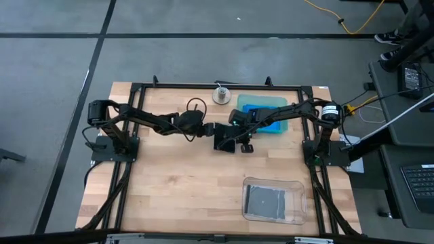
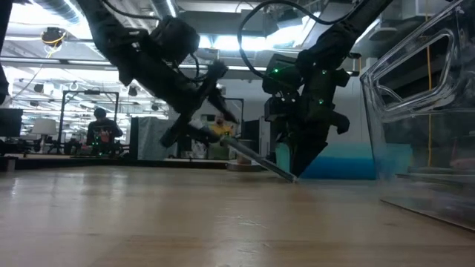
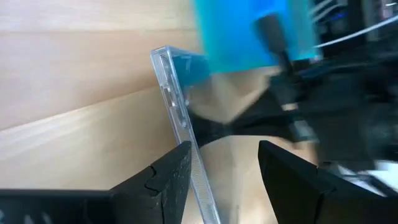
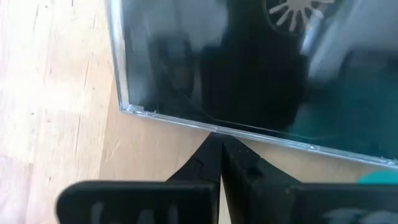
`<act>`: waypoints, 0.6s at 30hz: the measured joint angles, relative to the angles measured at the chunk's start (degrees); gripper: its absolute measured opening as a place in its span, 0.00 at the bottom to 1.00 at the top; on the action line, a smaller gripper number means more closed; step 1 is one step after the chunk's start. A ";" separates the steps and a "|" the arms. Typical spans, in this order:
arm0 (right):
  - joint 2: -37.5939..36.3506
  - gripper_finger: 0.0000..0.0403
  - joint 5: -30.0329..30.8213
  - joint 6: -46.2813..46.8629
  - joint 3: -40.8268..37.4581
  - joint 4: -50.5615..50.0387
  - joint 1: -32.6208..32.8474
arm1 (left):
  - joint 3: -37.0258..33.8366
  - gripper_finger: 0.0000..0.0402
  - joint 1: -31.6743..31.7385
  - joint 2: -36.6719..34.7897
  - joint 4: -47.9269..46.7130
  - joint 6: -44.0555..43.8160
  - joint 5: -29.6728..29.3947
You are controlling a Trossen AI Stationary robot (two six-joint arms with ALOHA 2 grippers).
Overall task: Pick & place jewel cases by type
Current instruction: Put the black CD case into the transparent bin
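A dark grey jewel case [image 1: 224, 140] with a clear rim stands tilted at mid-table. Its low edge [image 2: 292, 177] is on the wood and its high end points toward the left arm. My left gripper [image 3: 224, 163] is open at the raised end, with the clear rim [image 3: 176, 112] between its fingers. My right gripper [image 4: 219, 142] is shut, tips at the case's low edge. Blue cases [image 1: 261, 116] lie in the teal tray [image 1: 279, 103]. Another dark case [image 1: 266, 201] lies in the clear tray [image 1: 299, 203]. My left gripper has the case's raised clear rim [image 3: 186, 146] between its open fingers. The rim lies against the inner side of one finger [image 3: 174, 171], and the other finger stands apart from it. The fingers come from the table's left, slanting down. My right gripper meets the case's clear edge [image 4: 214, 129] with its shut fingertips [image 4: 211, 152]. It comes from above on the table's right side, at the end that rests on the wood.
The teal tray sits just beyond the grippers, near the far edge. The clear tray [image 2: 423, 111] stands at the near right. A round metal piece [image 1: 222, 94] lies near the far edge. Bare wood spreads across the near left.
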 joint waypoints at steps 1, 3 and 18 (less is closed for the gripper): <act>0.00 0.02 0.02 -0.06 0.00 -0.09 0.00 | 0.22 0.45 -0.01 -0.15 0.46 -0.16 0.14; -0.02 0.02 0.15 -0.13 -0.02 -0.25 0.00 | 0.42 0.45 -0.02 -0.09 0.75 -0.77 0.40; -0.02 0.02 0.43 -1.08 -0.04 -0.25 -0.71 | 3.69 0.45 0.00 -0.05 2.73 -0.64 1.97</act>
